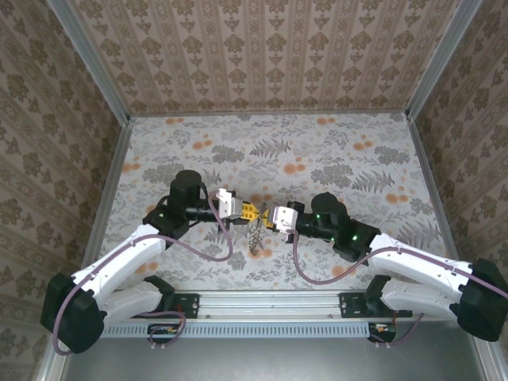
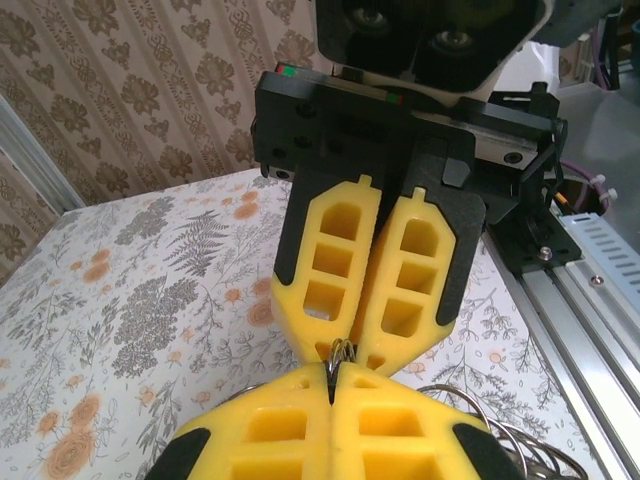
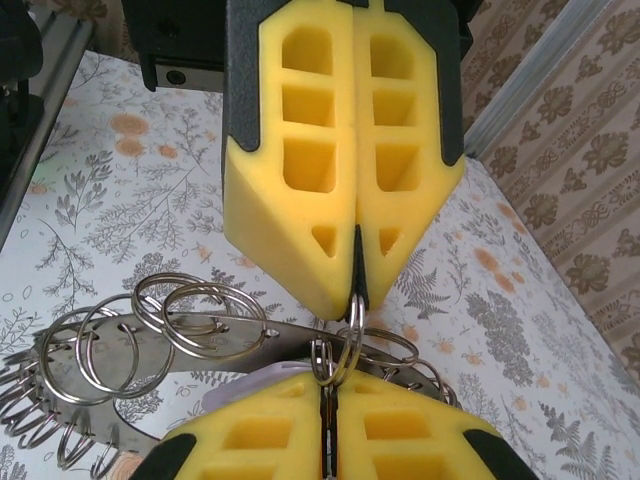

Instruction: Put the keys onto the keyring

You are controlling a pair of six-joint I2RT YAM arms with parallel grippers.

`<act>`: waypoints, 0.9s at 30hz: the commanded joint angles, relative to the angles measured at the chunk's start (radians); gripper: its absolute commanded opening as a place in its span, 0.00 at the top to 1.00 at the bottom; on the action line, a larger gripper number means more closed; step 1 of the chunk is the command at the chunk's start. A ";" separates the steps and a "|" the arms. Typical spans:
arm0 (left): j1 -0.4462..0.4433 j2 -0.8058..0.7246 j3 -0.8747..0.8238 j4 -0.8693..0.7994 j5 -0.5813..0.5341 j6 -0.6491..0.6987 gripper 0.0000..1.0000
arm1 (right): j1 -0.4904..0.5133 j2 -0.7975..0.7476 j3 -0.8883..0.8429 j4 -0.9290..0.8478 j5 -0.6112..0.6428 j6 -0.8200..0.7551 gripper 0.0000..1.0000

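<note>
Tip to tip now: my left claw (image 3: pixel 355 288) is pressed together and my right claw (image 3: pixel 328 395) slightly open on the thin silver wire keyring (image 3: pixel 353 330), which stands upright between them, while the loose silver rings (image 3: pixel 170 318) trail towards the bases.

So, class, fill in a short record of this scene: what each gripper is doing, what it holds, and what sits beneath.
left gripper: shut on the split ring
right gripper: slightly open at the same split ring, tips facing the left gripper's
split ring: small, silver, pinched by the left gripper only
keyring: flat metal piece carrying many silver loops, below the grippers
table: floral-printed surface
</note>
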 commanded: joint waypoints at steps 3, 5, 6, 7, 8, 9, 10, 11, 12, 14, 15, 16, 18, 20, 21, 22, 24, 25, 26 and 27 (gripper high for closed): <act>0.003 0.003 -0.009 0.138 -0.010 -0.100 1.00 | 0.004 -0.010 -0.026 0.012 0.003 -0.051 0.79; 0.002 0.007 -0.014 0.144 -0.009 -0.111 1.00 | -0.001 -0.035 -0.045 0.034 0.002 -0.047 0.78; 0.002 0.009 -0.017 0.144 -0.007 -0.114 1.00 | -0.004 -0.048 -0.053 0.051 -0.004 -0.037 0.77; 0.002 0.009 -0.020 0.143 -0.005 -0.114 1.00 | -0.009 -0.060 -0.061 0.067 -0.011 -0.027 0.77; 0.001 0.011 -0.022 0.144 -0.003 -0.114 1.00 | -0.015 -0.068 -0.064 0.078 -0.017 -0.013 0.77; 0.000 0.012 -0.023 0.146 -0.001 -0.114 1.00 | -0.021 -0.074 -0.069 0.089 -0.025 0.000 0.77; 0.000 0.014 -0.025 0.144 0.004 -0.113 1.00 | -0.027 -0.078 -0.070 0.097 -0.034 0.012 0.76; -0.001 0.015 -0.025 0.146 0.005 -0.113 1.00 | -0.031 -0.079 -0.070 0.101 -0.042 0.018 0.75; -0.001 0.017 -0.027 0.147 0.009 -0.112 1.00 | -0.035 -0.079 -0.070 0.107 -0.049 0.024 0.74; -0.001 0.020 -0.028 0.151 0.013 -0.113 1.00 | -0.043 -0.077 -0.071 0.118 -0.059 0.036 0.72; -0.002 0.022 -0.026 0.153 0.016 -0.114 1.00 | -0.047 -0.077 -0.072 0.121 -0.063 0.040 0.71; -0.002 0.023 -0.025 0.155 0.017 -0.115 1.00 | -0.052 -0.077 -0.073 0.126 -0.065 0.042 0.70; -0.003 0.026 -0.023 0.156 0.022 -0.111 1.00 | -0.059 -0.082 -0.074 0.131 -0.072 0.044 0.69; -0.004 0.029 -0.022 0.149 0.024 -0.107 1.00 | -0.067 -0.086 -0.071 0.136 -0.085 0.052 0.69; -0.004 0.031 -0.020 0.148 0.028 -0.105 1.00 | -0.072 -0.086 -0.068 0.132 -0.096 0.052 0.69; -0.004 0.032 -0.019 0.148 0.032 -0.104 1.00 | -0.071 -0.084 -0.061 0.121 -0.106 0.048 0.69; -0.005 0.035 -0.017 0.147 0.035 -0.102 1.00 | -0.072 -0.074 -0.042 0.091 -0.121 0.039 0.69; -0.006 0.035 -0.016 0.147 0.036 -0.102 1.00 | -0.071 -0.066 -0.036 0.083 -0.130 0.036 0.69; -0.007 0.037 -0.015 0.150 0.036 -0.100 1.00 | -0.071 -0.058 -0.034 0.082 -0.135 0.036 0.69; -0.007 0.038 -0.014 0.152 0.037 -0.100 1.00 | -0.072 -0.049 -0.031 0.085 -0.138 0.037 0.69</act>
